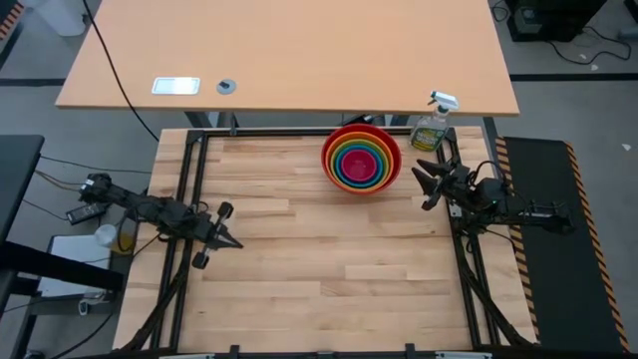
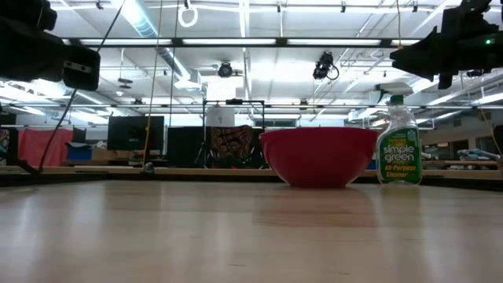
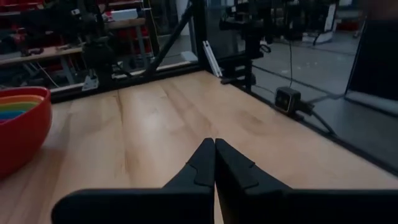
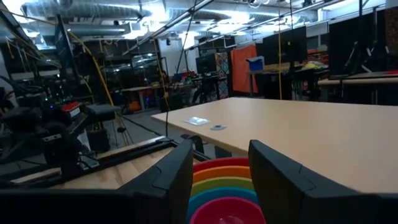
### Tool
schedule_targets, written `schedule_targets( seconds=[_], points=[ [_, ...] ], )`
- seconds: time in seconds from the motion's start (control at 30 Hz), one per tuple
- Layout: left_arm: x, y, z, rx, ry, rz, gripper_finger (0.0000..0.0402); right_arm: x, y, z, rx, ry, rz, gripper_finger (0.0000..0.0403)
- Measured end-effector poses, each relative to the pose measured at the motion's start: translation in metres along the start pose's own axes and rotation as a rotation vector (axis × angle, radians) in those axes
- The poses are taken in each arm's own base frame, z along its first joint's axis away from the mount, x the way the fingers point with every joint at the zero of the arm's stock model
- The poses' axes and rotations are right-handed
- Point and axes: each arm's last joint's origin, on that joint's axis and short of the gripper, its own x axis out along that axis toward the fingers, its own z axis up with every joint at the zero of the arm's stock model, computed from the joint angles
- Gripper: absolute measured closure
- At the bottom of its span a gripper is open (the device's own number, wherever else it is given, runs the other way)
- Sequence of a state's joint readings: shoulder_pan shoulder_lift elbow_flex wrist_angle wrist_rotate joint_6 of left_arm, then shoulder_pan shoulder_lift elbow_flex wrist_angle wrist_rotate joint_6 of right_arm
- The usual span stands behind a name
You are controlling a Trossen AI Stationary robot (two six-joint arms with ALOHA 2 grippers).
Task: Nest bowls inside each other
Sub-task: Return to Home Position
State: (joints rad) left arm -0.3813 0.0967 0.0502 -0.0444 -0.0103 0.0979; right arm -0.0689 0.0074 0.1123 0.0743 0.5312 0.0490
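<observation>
The bowls point(image 1: 361, 158) sit nested in one stack at the far side of the table, right of centre: the large red bowl point(image 2: 318, 156) rests with its base on the wood, and orange, yellow-green, blue and pink rims show inside it point(image 4: 224, 193). My left gripper point(image 1: 237, 245) hangs shut over the table's left part, pointing level toward the right and far from the stack point(image 3: 18, 130). My right gripper point(image 1: 424, 187) hovers open at the right edge, just right of the stack, with its fingers point(image 4: 171, 171) pointing at it and clear of it.
A clear spray bottle point(image 1: 432, 125) with a green label point(image 2: 398, 145) stands at the far right corner, close behind my right gripper. Black frame rails point(image 1: 189, 179) run along the table's sides. A tan desk point(image 1: 289, 50) stands beyond the far edge. Bare wood point(image 1: 329, 259) spans the middle.
</observation>
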Motion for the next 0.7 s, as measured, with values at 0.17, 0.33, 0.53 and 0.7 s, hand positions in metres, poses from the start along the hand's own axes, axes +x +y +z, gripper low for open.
schedule_targets(
  seconds=[0.17,0.33,0.53,0.7],
  points=[
    [0.0,0.0,-0.0004,0.017,0.004,0.001,0.0395,0.0,0.0,0.0,0.0,0.0,0.0,0.0241],
    [0.0001,0.0001,-0.0005,0.018,0.005,0.002,0.0395,0.0,0.0,0.0,0.0,0.0,0.001,0.0241],
    [0.0001,0.0001,-0.0005,0.018,0.006,0.003,0.0395,0.0,0.0,0.0,0.0,0.0,0.001,0.0241],
    [0.0001,0.0001,-0.0005,0.018,0.006,0.003,0.0395,0.0,0.0,-0.0001,0.0,0.001,0.001,0.0241]
  ],
)
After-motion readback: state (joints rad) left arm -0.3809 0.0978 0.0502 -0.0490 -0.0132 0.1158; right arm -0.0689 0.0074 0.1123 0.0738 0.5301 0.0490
